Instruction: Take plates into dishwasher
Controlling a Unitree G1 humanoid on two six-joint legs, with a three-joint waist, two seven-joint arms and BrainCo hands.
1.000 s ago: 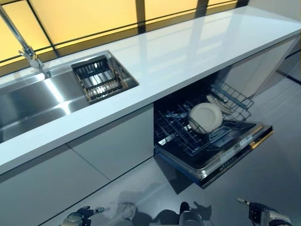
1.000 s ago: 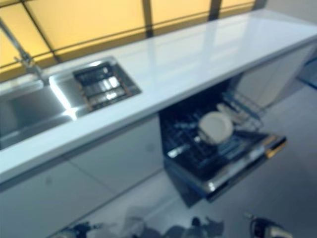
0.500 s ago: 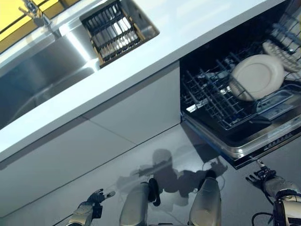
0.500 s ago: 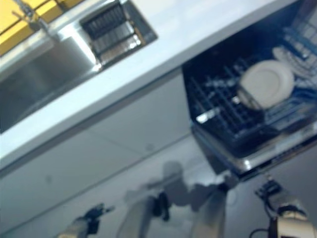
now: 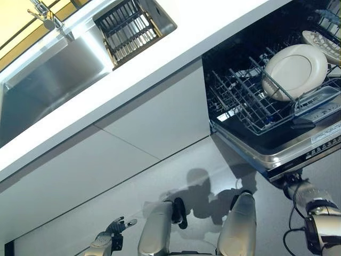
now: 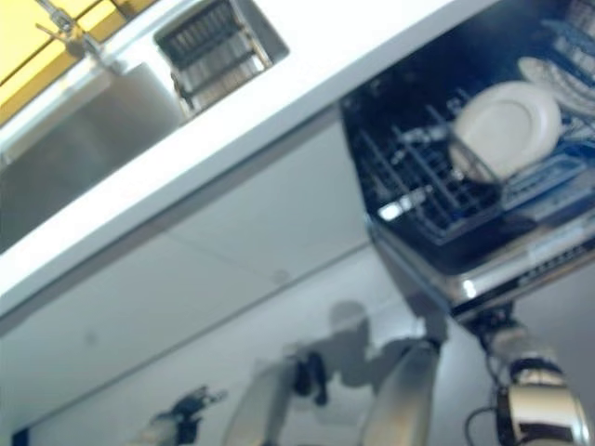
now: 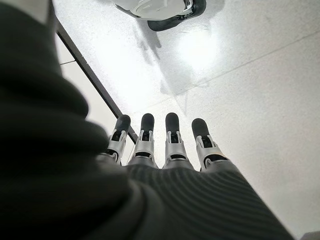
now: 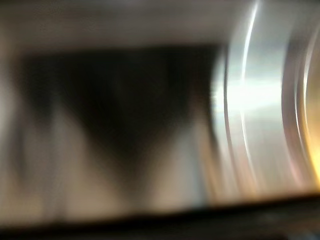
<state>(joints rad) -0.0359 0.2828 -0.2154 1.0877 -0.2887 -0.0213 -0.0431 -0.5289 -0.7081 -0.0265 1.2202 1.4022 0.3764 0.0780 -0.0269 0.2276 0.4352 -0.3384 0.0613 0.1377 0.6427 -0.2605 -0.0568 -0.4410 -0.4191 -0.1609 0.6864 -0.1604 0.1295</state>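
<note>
White counter (image 5: 80, 114) is running above your open dishwasher (image 5: 287, 154), plate (image 5: 294, 71) standing racked; left hand (image 7: 165, 145) is hanging straight-fingered, right hand's fingers hidden under the door.

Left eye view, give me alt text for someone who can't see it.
An open dishwasher under a white counter holds a white plate upright in its pulled-out rack. A steel sink sits further left. The left hand hangs low, empty; the right hand is hidden under the door.

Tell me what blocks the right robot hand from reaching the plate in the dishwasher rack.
The open dishwasher door does: the right robot hand sits beneath its front edge, fingers hidden, while the plate stands in the rack above.
</note>
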